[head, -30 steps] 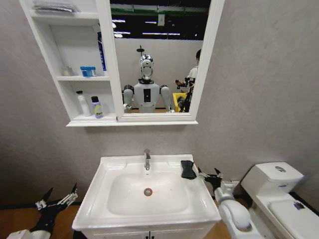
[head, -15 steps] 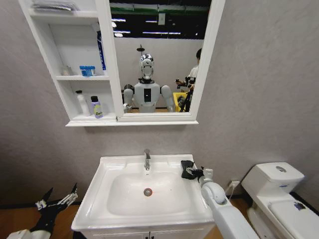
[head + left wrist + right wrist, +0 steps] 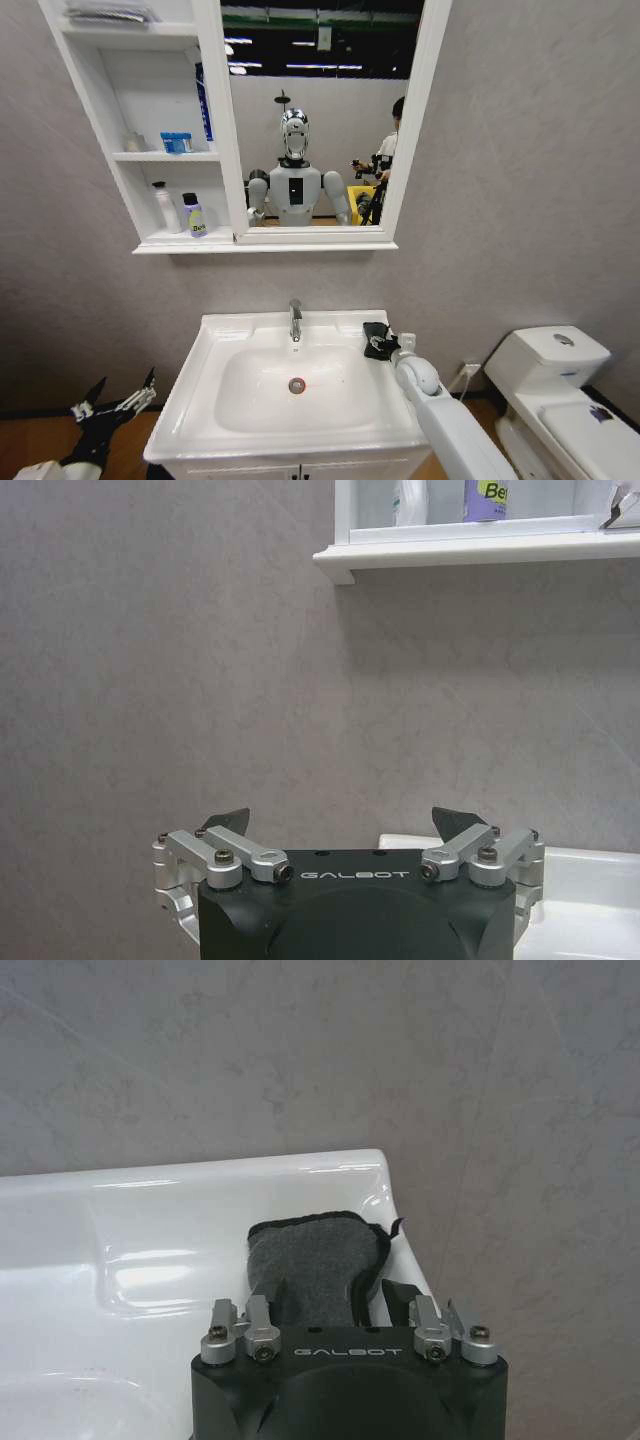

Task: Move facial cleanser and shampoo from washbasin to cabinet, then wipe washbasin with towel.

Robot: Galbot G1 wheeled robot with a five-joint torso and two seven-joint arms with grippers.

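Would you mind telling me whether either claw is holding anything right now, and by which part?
Nothing is held. The right claw is open astride the near end of the towel on the washbasin rim; the left claw hangs open.

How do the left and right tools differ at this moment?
The right tool sits over the washbasin's back right corner, its fingers either side of the towel; the left tool hangs low beside the washbasin, near nothing. The right arm is stretched forward; the left stays back. Both tools are open.
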